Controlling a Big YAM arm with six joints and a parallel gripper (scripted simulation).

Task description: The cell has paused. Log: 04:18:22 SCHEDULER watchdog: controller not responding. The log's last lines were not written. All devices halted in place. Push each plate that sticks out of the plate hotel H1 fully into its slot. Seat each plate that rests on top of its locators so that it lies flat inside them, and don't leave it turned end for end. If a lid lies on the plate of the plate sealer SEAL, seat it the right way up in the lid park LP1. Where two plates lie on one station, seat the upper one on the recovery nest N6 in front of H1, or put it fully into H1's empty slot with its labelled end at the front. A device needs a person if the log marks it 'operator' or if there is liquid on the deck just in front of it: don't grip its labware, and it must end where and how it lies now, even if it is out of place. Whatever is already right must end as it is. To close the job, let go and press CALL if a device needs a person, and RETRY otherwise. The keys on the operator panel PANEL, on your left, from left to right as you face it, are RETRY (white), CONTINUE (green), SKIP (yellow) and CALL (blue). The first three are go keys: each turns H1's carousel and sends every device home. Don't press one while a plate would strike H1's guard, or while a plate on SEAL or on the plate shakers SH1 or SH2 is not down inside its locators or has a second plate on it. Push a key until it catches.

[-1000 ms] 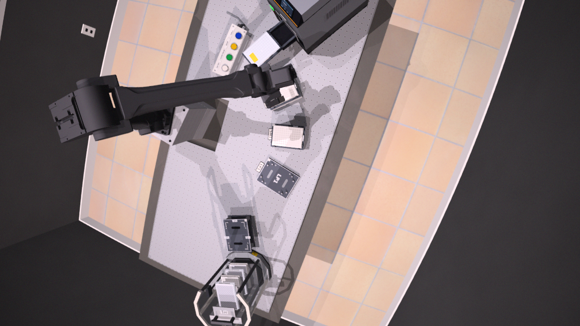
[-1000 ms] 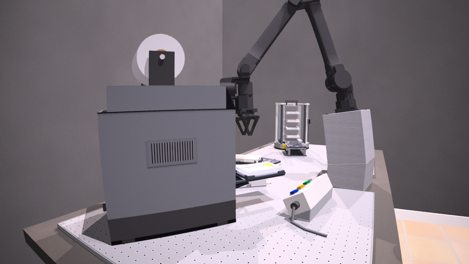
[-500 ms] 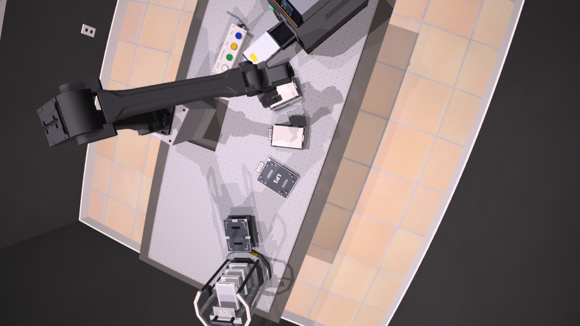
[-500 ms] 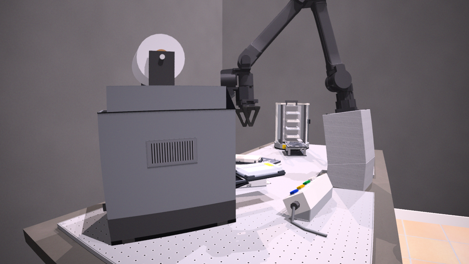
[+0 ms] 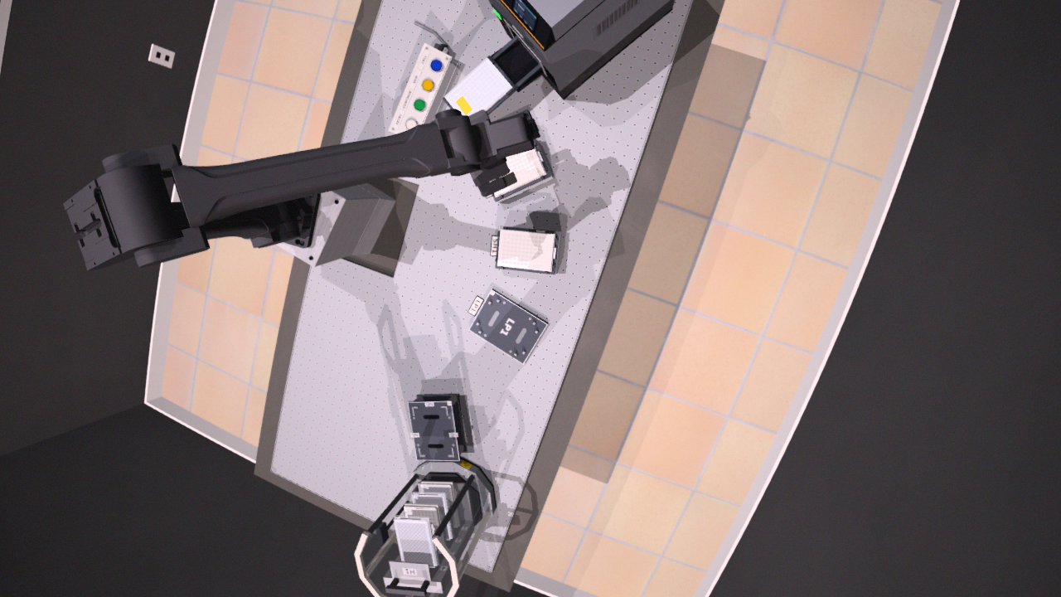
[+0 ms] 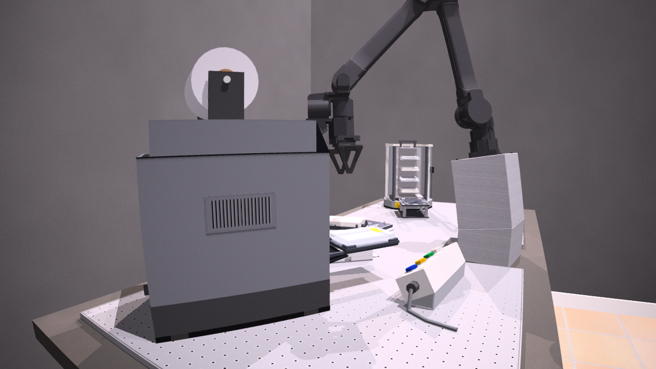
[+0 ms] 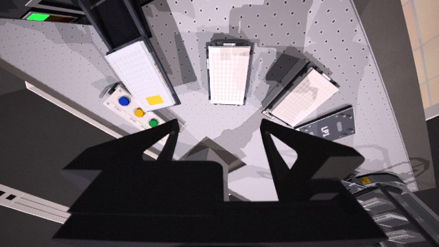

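Note:
My gripper (image 7: 219, 123) (image 6: 347, 160) is open and empty, high above the deck. It hangs over a white well plate on a shaker (image 7: 229, 73), which it partly hides in the overhead view (image 5: 528, 174). A white plate with a yellow label (image 7: 140, 77) lies on the tray of the sealer SEAL (image 5: 586, 29). A second shaker plate (image 7: 303, 97) lies beside the dark lid park LP1 (image 5: 509, 325), which holds nothing. The panel (image 7: 135, 110) shows blue, yellow and green keys; my left finger hides the white key. The hotel H1 (image 5: 423, 534) holds several plates.
The dark recovery nest (image 5: 438, 426) stands bare in front of H1. The tall sealer body (image 6: 233, 231) with its film roll stands close beside my wrist. My arm's grey pedestal (image 6: 488, 208) rises behind the panel (image 6: 431, 272).

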